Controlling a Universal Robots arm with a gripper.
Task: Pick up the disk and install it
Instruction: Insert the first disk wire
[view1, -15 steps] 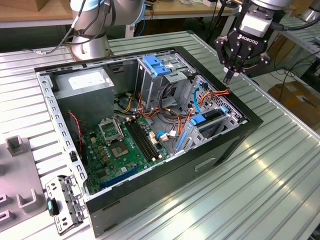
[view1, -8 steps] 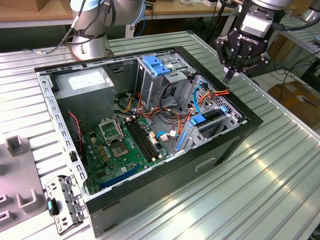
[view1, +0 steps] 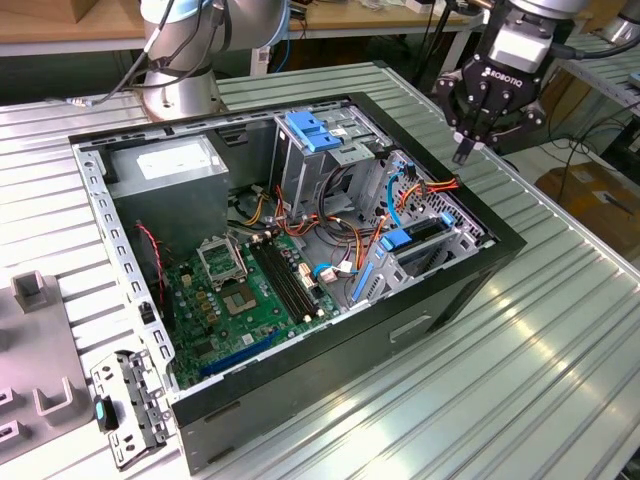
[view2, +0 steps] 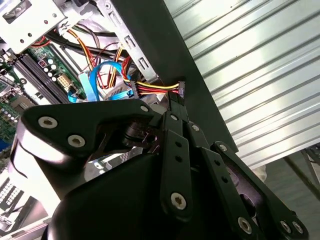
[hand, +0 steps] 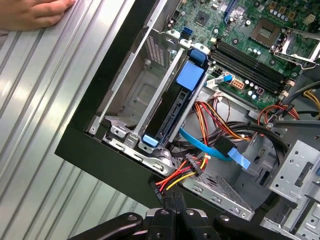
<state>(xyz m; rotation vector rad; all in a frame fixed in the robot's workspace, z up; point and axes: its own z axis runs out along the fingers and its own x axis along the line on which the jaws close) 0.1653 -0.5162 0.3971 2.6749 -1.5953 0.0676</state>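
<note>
First wrist view: the disk (hand: 187, 77) is seen seated ahead of the clenched, empty gripper (hand: 173, 200); installation is judged finished, and the cables (hand: 182, 172) just beside the fingers (hand: 167, 220) must be avoided.

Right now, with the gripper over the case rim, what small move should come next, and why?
Probably a short lift straight up. The disk already stands in its bay between blue rails, and the gripper is shut on nothing, its tips close to the loose power connector at the case rim. Rising first would likely avoid snagging those wires.
</note>
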